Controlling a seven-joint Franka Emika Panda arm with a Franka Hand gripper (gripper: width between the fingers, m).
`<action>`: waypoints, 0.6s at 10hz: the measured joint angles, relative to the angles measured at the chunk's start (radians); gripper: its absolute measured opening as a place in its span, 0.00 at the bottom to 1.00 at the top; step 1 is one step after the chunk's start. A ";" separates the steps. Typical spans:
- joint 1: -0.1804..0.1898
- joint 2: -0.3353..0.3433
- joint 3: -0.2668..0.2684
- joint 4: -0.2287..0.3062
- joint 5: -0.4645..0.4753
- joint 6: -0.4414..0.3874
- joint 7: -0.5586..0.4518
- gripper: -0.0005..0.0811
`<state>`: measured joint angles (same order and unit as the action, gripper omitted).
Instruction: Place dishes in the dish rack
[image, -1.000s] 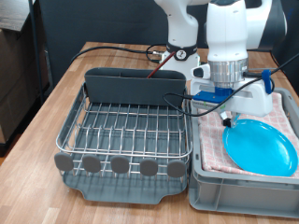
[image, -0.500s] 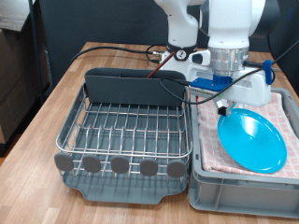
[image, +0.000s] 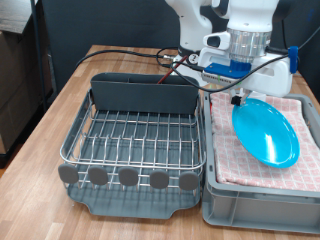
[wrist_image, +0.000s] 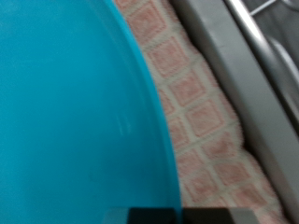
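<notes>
My gripper (image: 241, 100) is shut on the rim of the bright-blue plate (image: 266, 132) and holds it tilted on edge above the pink checked cloth (image: 240, 160) in the grey crate (image: 262, 200). The plate hangs on the exterior view's right of the dish rack (image: 135, 140), a silver wire rack on a dark tray, which stands empty. The wrist view is mostly filled by the plate (wrist_image: 75, 112), with the cloth (wrist_image: 196, 103) and the crate's rim (wrist_image: 234, 75) beyond it. The white cup and the wooden spoon are out of view.
The tall grey utensil caddy (image: 145, 93) stands at the rack's back and round grey tabs (image: 128, 177) line its front. Black and red cables (image: 150, 62) lie across the wooden table (image: 60, 110) behind the rack.
The gripper has risen with the blue plate. The plate has gone from lying nearly flat on the cloth to hanging steeply tilted above it.
</notes>
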<state>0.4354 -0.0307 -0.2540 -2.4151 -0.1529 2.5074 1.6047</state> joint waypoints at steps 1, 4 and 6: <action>0.000 -0.026 0.007 0.022 -0.046 -0.079 0.011 0.03; 0.001 -0.081 0.039 0.098 -0.105 -0.262 0.004 0.03; 0.000 -0.084 0.042 0.109 -0.104 -0.288 -0.008 0.03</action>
<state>0.4357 -0.1150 -0.2116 -2.3062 -0.2570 2.2199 1.5969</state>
